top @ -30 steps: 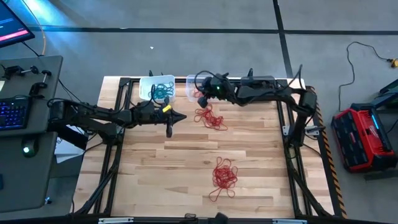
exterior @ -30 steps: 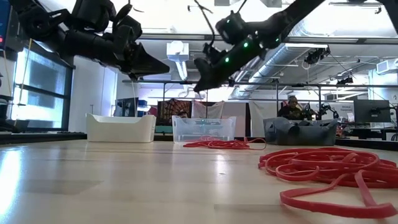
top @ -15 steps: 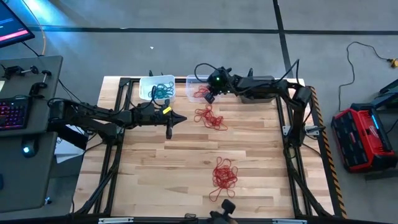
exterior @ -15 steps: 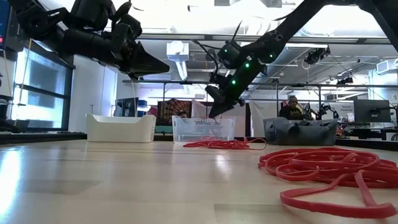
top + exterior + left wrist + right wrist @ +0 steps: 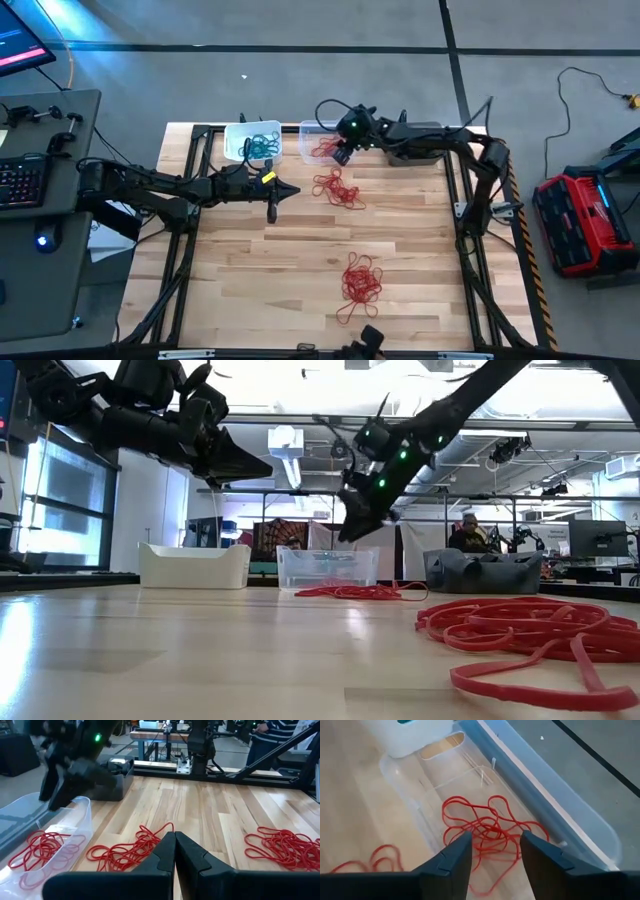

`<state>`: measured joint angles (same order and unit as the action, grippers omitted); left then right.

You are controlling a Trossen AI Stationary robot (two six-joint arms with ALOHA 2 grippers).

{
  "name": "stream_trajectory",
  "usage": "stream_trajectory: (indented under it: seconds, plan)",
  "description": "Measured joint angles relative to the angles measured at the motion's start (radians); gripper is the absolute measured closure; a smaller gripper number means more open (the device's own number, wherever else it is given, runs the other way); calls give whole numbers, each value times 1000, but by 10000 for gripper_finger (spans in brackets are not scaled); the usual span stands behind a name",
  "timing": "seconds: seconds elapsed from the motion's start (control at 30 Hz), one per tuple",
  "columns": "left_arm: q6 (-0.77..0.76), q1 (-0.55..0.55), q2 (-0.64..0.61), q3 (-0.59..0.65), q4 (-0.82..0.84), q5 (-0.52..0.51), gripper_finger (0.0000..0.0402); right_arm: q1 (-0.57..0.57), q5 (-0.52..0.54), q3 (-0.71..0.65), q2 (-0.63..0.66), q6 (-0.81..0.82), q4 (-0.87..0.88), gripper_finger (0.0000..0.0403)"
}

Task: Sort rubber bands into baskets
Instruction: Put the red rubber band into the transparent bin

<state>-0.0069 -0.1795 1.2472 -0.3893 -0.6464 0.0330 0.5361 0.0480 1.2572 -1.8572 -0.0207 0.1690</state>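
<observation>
While my right gripper [image 5: 340, 153] hung released above the clear basket [image 5: 312, 131] of red bands [image 5: 487, 827], left gripper [image 5: 272, 207] stayed clenched.

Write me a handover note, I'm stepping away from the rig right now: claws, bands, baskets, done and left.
Right claw: open, empty, above the clear basket.
Left claw: shut, empty, raised over the table near the white basket.
Done: teal rubber bands in the white basket; some red rubber bands in the clear basket.
Left: a red pile beside the clear basket, and a bigger red pile at the near side.
</observation>
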Motion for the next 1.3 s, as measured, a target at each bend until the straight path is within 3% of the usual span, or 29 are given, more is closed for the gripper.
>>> stream_trajectory:
  seconds: [0.3, 0.47, 0.73, 0.9, 1.13, 1.3]
  plan:
    - [0, 0, 0, 0, 4, 0, 402, -133, 14, -13, 179, 43, 306, 344]
    - [1, 0, 0, 0, 3, 0, 402, -251, 7, -95, 230, 141, 384, 357]
    - [0, 0, 0, 0, 5, 0, 402, -415, 26, -347, 305, 389, 267, 318]
    - [0, 0, 0, 0, 5, 0, 402, -501, 145, -482, 355, 522, 161, 275]
    - [-16, 0, 0, 0, 6, 0, 401, -567, 238, -588, 358, 541, -33, 239]
    - [-26, 0, 0, 0, 6, 0, 401, -558, 382, -618, 358, 539, -80, 238]
